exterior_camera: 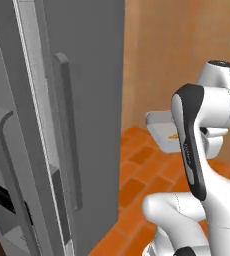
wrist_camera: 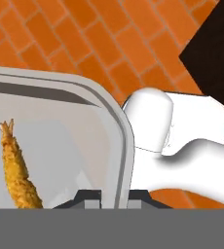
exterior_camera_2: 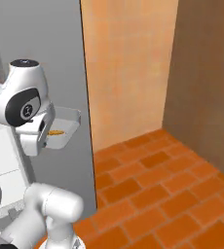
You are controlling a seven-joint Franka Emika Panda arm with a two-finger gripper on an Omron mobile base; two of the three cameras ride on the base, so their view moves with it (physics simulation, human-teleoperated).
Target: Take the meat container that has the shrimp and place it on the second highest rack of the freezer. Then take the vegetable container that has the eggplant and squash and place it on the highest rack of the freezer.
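Observation:
In the hand view my gripper [wrist_camera: 115,196] is shut on the rim of the meat container [wrist_camera: 60,126], a pale grey tray with one orange shrimp [wrist_camera: 17,170] lying in it. The same container [exterior_camera: 160,127] hangs above the brick floor, right of the tall grey freezer [exterior_camera: 87,75], with the shrimp [exterior_camera: 173,136] near its right end. From the right base view the container [exterior_camera_2: 67,127] shows in front of the freezer's grey door [exterior_camera_2: 46,44]. The vegetable container, eggplant, squash and the racks are out of view.
The freezer's long grey door handle [exterior_camera: 67,135] stands at the left, a second handle [exterior_camera: 4,165] further left. An orange brick floor [exterior_camera_2: 158,194] spreads to the right, bounded by a tan wall [exterior_camera_2: 128,63] and a shaded brown wall [exterior_camera_2: 206,73].

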